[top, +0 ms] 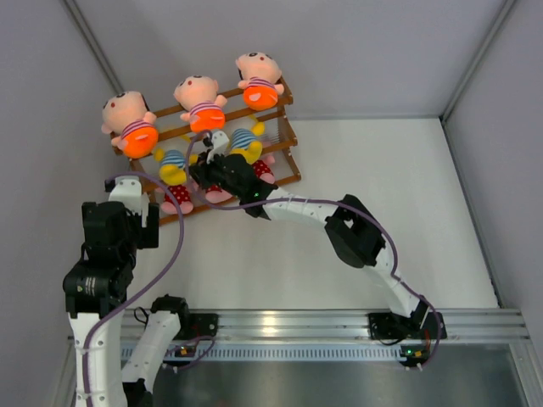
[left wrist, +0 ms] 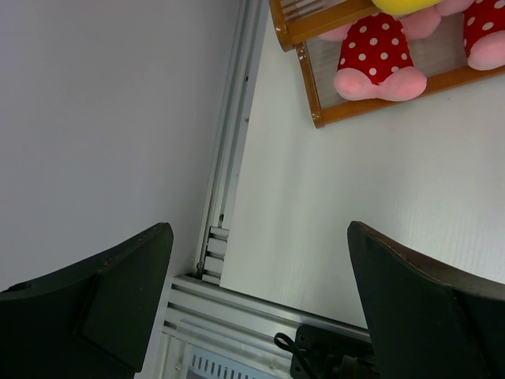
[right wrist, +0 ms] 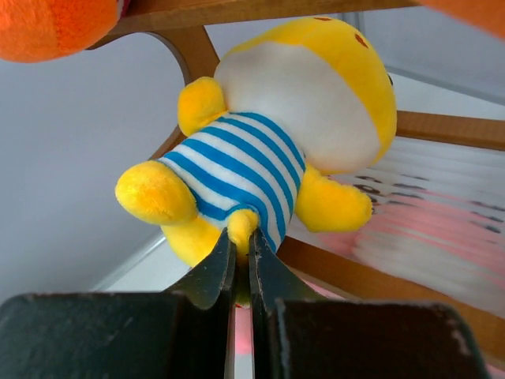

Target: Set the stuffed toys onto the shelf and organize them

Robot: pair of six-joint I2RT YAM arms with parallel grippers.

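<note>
1. The shelf (top: 293,157) stands angled at the far left of the table (top: 382,170), with dolls on all three tiers.
2. Top tier: three peach-faced dolls (top: 200,102) in orange shorts sit in a row.
3. Middle tier: a yellow striped doll (top: 173,164) sits at the left. Another yellow doll (right wrist: 260,150) leans there, and the right gripper (right wrist: 242,245) is pinched tight on the left one's foot.
4. Bottom tier: pink polka-dot dolls (top: 176,200) sit side by side.
5. The left gripper (left wrist: 260,237) hangs with its jaws spread wide, holding nothing, near the shelf's front-left corner.
</note>
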